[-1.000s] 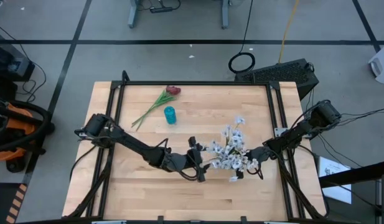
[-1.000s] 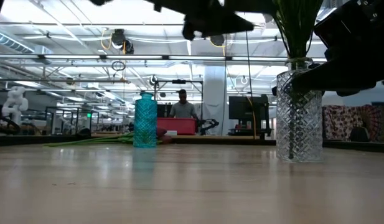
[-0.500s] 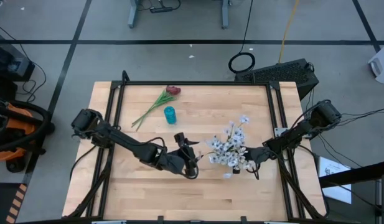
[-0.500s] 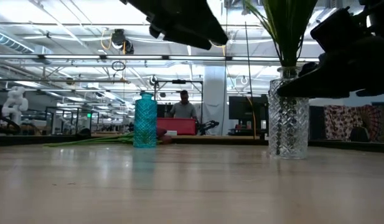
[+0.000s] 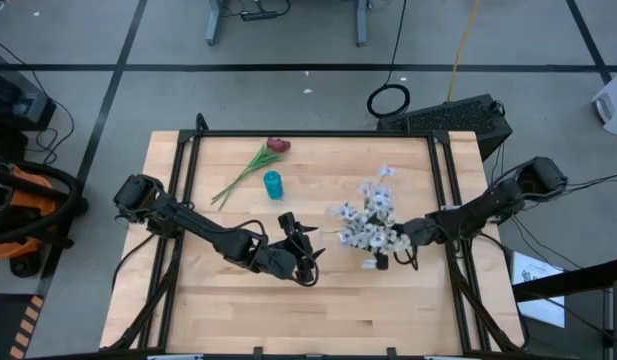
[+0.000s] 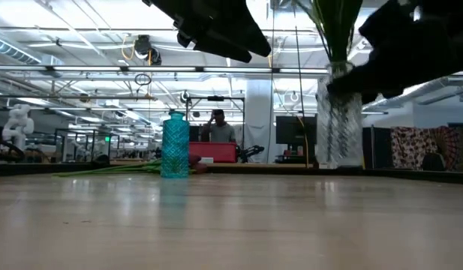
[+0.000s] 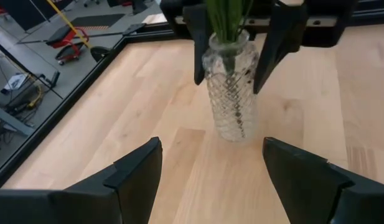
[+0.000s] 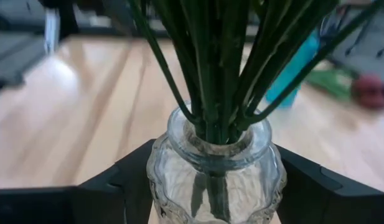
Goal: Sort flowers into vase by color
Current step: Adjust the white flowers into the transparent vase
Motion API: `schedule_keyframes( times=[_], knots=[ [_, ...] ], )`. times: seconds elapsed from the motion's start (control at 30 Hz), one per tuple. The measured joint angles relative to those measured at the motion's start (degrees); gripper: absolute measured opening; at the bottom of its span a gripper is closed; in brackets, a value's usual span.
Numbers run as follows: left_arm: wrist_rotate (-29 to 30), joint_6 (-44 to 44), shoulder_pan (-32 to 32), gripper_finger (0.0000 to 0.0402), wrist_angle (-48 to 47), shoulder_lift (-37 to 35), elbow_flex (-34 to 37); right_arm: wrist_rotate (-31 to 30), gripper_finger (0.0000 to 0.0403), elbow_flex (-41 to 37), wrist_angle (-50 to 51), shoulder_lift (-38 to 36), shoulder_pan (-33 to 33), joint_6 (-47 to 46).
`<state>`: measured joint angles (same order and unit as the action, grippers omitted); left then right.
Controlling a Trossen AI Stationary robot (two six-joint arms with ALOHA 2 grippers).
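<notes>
A light wooden table [image 5: 228,290] seen from above, with two dark robot arms reaching toward its middle. The landmark is a clear cut-glass vase [image 7: 232,93], already packed with green stems and a spray of small white flowers [image 5: 368,222]. The right gripper [image 5: 400,240] is clamped around the vase's neck, one finger on each side, and from table height the base appears lifted just clear of the wood, though that is hard to confirm. The left gripper [image 5: 306,255] hovers just beside the vase, on the side away from the right arm, its fingers spread wide and holding nothing. Well apart from the vase, toward the table's far edge, stands a small teal vase [image 5: 274,184]. Just beside that, a small bunch of dark red flowers [image 5: 278,146] on long green stems lies flat on the table.

The white blossoms look sorted. The red bunch appears to remain; the next move probably calls for the empty left gripper to fetch it.
</notes>
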<state>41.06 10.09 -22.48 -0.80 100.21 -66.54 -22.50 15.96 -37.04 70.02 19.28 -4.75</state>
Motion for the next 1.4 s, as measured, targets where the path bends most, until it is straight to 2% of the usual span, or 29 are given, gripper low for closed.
schedule_keyframes(
  times=[0.1, 0.43, 0.87, 1.0, 1.4],
  knots=[
    [0.0, 0.0, 0.0, 0.0283, 0.1, 0.0, 0.0, 4.0, 0.0245, -0.1, 7.3, -2.7, -1.5, -2.3],
    [0.0, -0.5, 0.0, 0.0283, 0.3, 0.0, 0.0, 6.3, 0.0245, 0.0, 9.7, -3.4, 0.8, -8.1],
    [0.0, -1.5, 0.0, 0.0283, 0.3, 0.0, 0.0, -0.5, 0.0248, 0.1, 8.9, 0.3, 4.7, -8.1],
    [0.0, -1.5, 0.0, 0.0283, 0.3, 0.0, 0.0, -3.2, 0.0265, 0.1, 9.1, 0.7, 5.6, -7.9],
    [0.1, -1.5, 0.0, 0.0283, 0.3, 0.0, 0.0, -2.8, 0.0316, 0.1, 9.8, 0.7, 6.4, -9.6]
  ],
)
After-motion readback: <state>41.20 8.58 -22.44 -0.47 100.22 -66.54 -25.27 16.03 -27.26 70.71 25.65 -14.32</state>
